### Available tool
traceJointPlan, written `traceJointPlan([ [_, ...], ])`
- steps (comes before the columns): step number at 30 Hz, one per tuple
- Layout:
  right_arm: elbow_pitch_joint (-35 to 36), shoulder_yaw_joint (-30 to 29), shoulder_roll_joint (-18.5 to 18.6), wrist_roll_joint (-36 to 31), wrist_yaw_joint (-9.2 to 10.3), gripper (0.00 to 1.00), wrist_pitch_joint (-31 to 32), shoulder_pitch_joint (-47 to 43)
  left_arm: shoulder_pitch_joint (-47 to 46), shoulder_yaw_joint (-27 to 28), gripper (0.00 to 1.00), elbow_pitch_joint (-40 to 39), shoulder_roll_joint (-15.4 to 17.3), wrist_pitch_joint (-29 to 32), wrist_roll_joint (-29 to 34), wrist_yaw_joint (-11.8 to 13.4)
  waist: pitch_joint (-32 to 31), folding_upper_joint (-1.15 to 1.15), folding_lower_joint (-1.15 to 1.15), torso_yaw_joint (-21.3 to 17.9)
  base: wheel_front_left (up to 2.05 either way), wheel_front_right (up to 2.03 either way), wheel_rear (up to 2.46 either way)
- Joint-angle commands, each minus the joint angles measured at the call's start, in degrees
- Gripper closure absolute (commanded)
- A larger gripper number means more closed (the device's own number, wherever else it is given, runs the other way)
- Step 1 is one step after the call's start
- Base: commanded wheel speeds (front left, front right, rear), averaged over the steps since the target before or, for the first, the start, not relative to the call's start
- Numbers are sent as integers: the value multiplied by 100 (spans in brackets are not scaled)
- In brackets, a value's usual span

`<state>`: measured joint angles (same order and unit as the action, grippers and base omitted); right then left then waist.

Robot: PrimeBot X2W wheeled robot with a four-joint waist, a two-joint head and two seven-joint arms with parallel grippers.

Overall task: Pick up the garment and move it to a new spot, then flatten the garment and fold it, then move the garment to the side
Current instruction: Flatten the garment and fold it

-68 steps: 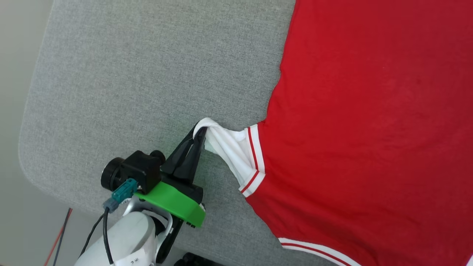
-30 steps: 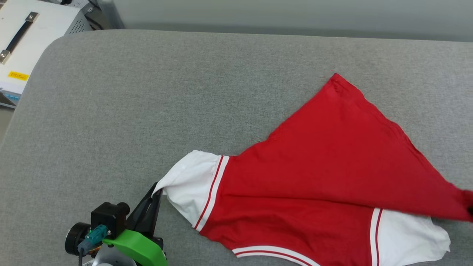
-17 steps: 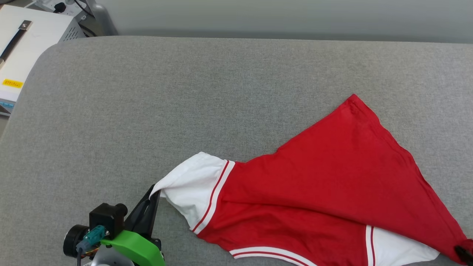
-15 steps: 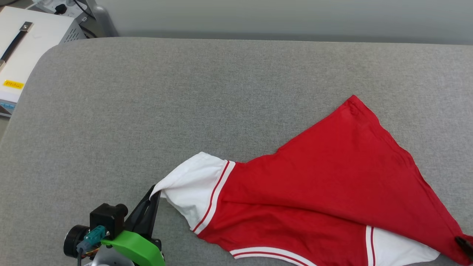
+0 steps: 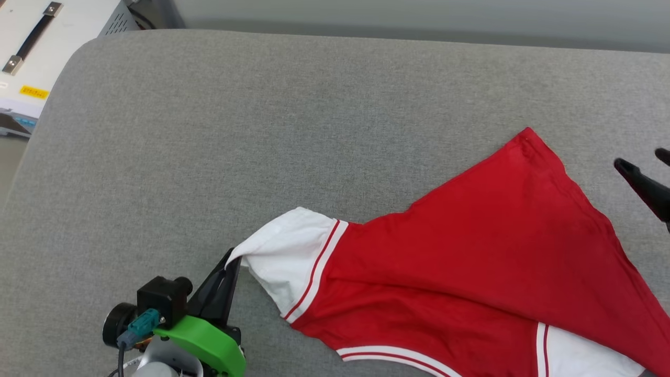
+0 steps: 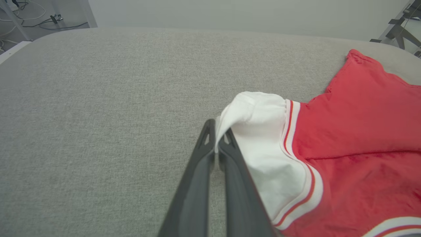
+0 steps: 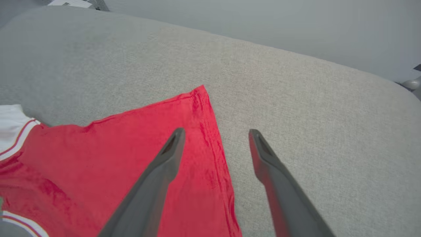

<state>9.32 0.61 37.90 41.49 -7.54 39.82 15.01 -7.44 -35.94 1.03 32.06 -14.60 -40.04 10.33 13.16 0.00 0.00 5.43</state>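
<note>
The garment (image 5: 471, 251) lies on the grey tabletop (image 5: 209, 131), toward our near right, with its red body partly folded over itself. Our left pincer (image 6: 216, 140) is clenched on the edge of the white sleeve (image 6: 263, 138). Our right pincer (image 7: 216, 132) is released and grasps nothing: one finger stands over the garment's red edge, the other over bare tabletop. A white case (image 5: 31, 47) with a dark handle stands beyond the far left corner; its contents are hidden.

Grey fabric tabletop (image 5: 209, 131) under soft even light — pale wall (image 5: 419, 15) behind, white cabinet (image 5: 73, 26) at left.
</note>
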Motion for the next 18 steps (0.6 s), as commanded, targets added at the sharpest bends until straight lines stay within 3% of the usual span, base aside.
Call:
traceJointPlan([
  [1, -146, 238, 13, 28, 5, 0, 218, 420, -160, -9, 100, -21, -46, -25, 118, -34, 159, 0, 0, 137, 0, 0, 0],
  [10, -1811, 1700, 128, -329, 5, 0, 1405, 2455, -598, -129, 100, 23, -314, -30, 281, -185, 646, 0, 0, 569, 0, 0, 0],
  [14, -2572, 2199, 39, -521, 5, 0, 1492, 3023, -735, -149, 100, 32, -447, -33, 361, -241, 849, 0, 0, 724, 0, 0, 0],
  [18, -3363, 2401, -205, -531, 5, 0, 1162, 3379, -830, -139, 100, 31, -554, -36, 436, -294, 1027, 0, 0, 840, 0, 0, 0],
])
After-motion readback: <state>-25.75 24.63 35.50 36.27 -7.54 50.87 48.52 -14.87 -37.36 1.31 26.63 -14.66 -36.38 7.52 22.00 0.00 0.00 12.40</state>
